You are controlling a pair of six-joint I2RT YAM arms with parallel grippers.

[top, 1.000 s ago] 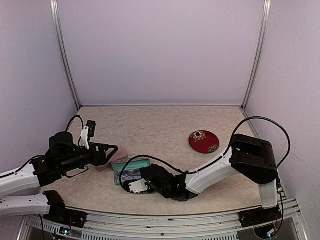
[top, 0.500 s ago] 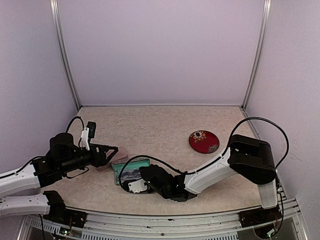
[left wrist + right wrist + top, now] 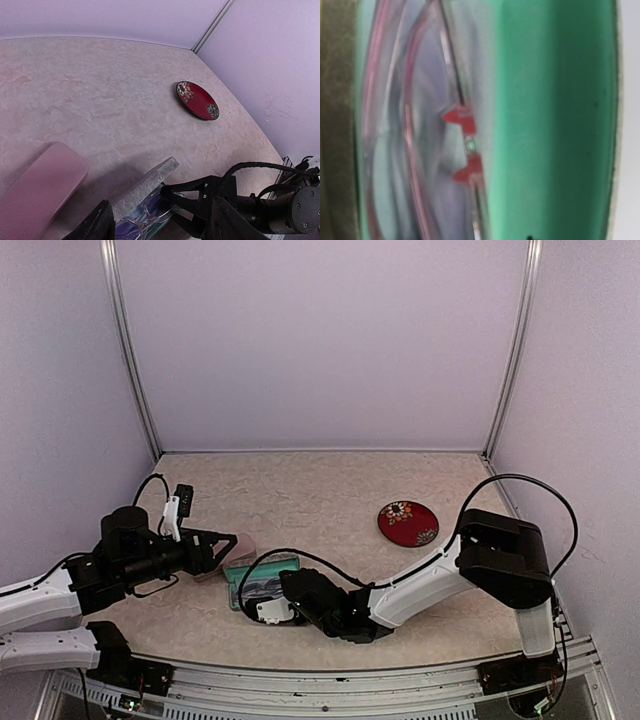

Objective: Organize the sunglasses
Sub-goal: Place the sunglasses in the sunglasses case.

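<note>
A pair of sunglasses [image 3: 262, 585] with a pale clear-pinkish frame lies inside an open green case [image 3: 232, 585]. The right wrist view shows its thin frame [image 3: 420, 150] and small red hinge parts close up against the green lining [image 3: 550, 125]. My right gripper [image 3: 257, 598] is low at the case's near edge. In the left wrist view its black fingers [image 3: 200, 192] stand apart beside the glasses [image 3: 145, 220], not gripping them. My left gripper [image 3: 225, 540] is open and hovers just left of the case, next to its raised grey lid [image 3: 150, 182].
A closed pink case [image 3: 40, 185] lies left of the open one, under my left gripper [image 3: 160, 210]. A red flowered plate [image 3: 407, 523] sits at the right middle of the table. The right arm's cable loops over the case's far side.
My right gripper's jaws have spread while it stayed at the case, and the glasses lie loose inside. The left arm has not moved.
</note>
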